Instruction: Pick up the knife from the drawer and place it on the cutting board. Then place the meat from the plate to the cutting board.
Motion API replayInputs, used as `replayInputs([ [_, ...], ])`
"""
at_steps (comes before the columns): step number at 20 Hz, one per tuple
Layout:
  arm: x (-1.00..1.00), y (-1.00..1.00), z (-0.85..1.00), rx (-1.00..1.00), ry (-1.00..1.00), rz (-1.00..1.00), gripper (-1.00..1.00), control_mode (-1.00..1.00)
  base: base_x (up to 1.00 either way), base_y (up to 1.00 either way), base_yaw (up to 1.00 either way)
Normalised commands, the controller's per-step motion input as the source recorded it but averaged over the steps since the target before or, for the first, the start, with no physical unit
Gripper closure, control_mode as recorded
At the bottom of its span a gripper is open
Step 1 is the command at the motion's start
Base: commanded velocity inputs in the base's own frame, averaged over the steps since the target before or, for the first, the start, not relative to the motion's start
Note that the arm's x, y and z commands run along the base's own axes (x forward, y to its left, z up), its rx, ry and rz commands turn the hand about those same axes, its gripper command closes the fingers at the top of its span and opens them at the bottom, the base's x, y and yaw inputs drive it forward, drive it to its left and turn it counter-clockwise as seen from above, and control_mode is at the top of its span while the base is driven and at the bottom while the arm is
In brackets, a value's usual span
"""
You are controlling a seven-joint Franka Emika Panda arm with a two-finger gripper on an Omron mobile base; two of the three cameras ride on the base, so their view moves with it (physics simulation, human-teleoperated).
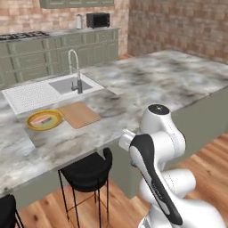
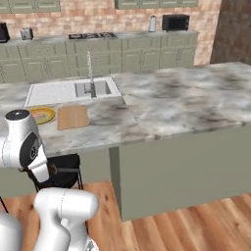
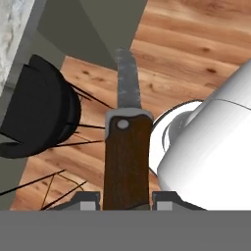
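Knife point(image 3: 126, 147) in the gripper point(image 3: 125, 200), clamped by its brown handle between the two fingertips, blade pointing away over the wooden floor point(image 3: 196, 44) and beside a black stool point(image 3: 39, 112). Holding the handle keeps the blade clear for laying down. Up on the table point(image 1: 147, 80), the cutting board point(image 1: 79, 114) waits bare beside the plate point(image 1: 31, 122), meat point(image 1: 42, 120) on it.

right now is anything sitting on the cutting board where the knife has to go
No. The cutting board lies bare beside the plate, which holds the meat. The knife is held in the fingers, high over the wooden floor.
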Motion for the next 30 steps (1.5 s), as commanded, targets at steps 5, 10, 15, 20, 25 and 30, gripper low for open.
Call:
replayInputs([
  [5,0.00,0.00,0.00,0.00,0.00,0.00,1.00,1.00,0.45,-0.06,0.22],
  [10,0.00,0.00,0.00,0.00,0.00,0.00,1.00,1.00,0.41,-0.18,0.22],
  [15,0.00,0.00,0.00,0.00,0.00,0.00,1.00,1.00,0.49,-0.19,0.18],
  [20,0.00,0.00,0.00,0.00,0.00,0.00,1.00,1.00,0.49,-0.18,0.18],
  [25,0.00,0.00,0.00,0.00,0.00,0.00,1.00,1.00,0.35,-0.19,0.17],
  [30,0.00,0.00,0.00,0.00,0.00,0.00,1.00,1.00,0.19,-0.20,0.15],
])
